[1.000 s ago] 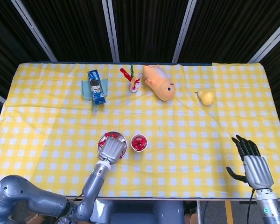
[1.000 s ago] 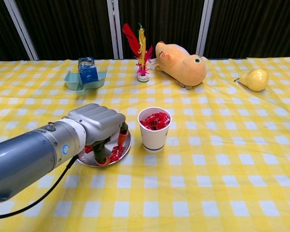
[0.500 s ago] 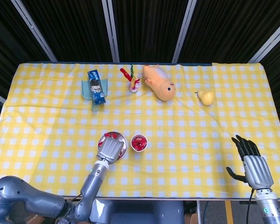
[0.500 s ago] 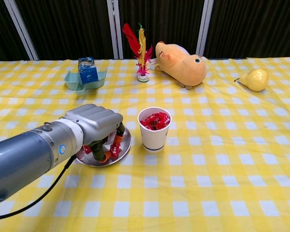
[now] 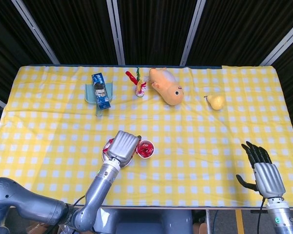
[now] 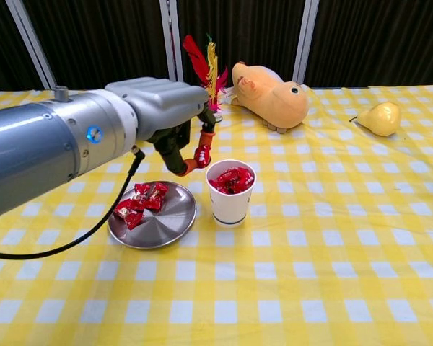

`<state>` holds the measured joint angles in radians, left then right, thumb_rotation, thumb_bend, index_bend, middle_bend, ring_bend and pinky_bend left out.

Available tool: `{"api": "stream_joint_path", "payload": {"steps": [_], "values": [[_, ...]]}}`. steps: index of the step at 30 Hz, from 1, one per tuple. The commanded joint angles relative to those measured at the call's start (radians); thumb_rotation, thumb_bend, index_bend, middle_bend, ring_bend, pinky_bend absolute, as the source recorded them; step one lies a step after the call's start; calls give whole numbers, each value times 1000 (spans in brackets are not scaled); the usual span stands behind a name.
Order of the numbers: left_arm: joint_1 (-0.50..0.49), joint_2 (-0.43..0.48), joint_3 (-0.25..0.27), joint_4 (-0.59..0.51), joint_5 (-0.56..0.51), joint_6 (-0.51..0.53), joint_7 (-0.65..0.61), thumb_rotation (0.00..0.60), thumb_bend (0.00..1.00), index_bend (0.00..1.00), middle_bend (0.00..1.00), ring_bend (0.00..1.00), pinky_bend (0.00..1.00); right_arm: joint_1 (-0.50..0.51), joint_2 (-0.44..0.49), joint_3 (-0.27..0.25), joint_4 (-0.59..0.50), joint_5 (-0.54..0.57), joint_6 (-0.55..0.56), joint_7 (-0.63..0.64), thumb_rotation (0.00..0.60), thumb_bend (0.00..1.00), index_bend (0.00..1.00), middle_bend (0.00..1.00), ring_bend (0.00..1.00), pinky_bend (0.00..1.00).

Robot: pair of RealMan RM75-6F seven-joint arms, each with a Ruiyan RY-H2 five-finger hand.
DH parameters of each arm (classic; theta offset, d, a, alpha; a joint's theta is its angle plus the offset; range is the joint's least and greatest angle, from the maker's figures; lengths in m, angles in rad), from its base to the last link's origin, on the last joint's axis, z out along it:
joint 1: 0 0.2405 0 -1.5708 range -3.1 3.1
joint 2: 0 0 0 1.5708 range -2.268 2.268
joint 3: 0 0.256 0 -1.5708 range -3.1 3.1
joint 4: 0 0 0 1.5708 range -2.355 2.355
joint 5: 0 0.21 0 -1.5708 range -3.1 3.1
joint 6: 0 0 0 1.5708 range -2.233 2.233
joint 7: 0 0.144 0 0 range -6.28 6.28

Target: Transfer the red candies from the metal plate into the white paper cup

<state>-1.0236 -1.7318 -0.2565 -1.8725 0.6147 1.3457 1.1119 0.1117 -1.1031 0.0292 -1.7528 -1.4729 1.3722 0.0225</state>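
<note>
My left hand (image 6: 159,108) hangs raised above the table, just left of the white paper cup (image 6: 231,202). It pinches a red candy (image 6: 201,154) between thumb and a finger, close to the cup's rim. The cup holds several red candies (image 6: 232,179). More red candies (image 6: 140,202) lie on the left side of the metal plate (image 6: 169,223). In the head view the left hand (image 5: 124,145) covers most of the plate (image 5: 106,146), with the cup (image 5: 145,148) to its right. My right hand (image 5: 264,171) stays open at the front right edge, holding nothing.
Along the back stand a teal tray (image 5: 91,93) with a blue carton (image 5: 101,90), a feather shuttlecock (image 5: 138,84), an orange plush toy (image 5: 167,86) and a yellow pear (image 5: 216,101). Yellow checked cloth covers the table.
My left hand lifted off the metal plate and moved up and right toward the cup, carrying a red candy. The right hand has not moved.
</note>
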Motion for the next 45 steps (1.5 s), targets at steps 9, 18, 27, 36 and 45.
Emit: {"api": "stream_joint_path", "payload": {"steps": [9,18,27,36,45], "values": [[-106,-137,-67,136,-118,1,93,600,461,502,900,879,1000,4,4,2,1,4,-8,13,600,341,0,0,0,1],[-133,-150,-88,145,-196,23,141,600,334,407,890,873,999,4,5,2,0,3,-10,17,600,341,0,0,0,1],[-113,-122,-79,90,-102,43,58,600,304,331,887,872,999,2,2,1,0,-1,-4,8,600,342,0,0,0,1],[-40,-40,-19,-6,-26,97,-8,600,303,336,890,871,999,0,3,0,0,-1,0,9,600,341,0,0,0,1],[48,51,67,16,-65,92,-38,600,304,357,899,878,999,1,1,0,-3,3,-4,1,600,342,0,0,0,1]]}}
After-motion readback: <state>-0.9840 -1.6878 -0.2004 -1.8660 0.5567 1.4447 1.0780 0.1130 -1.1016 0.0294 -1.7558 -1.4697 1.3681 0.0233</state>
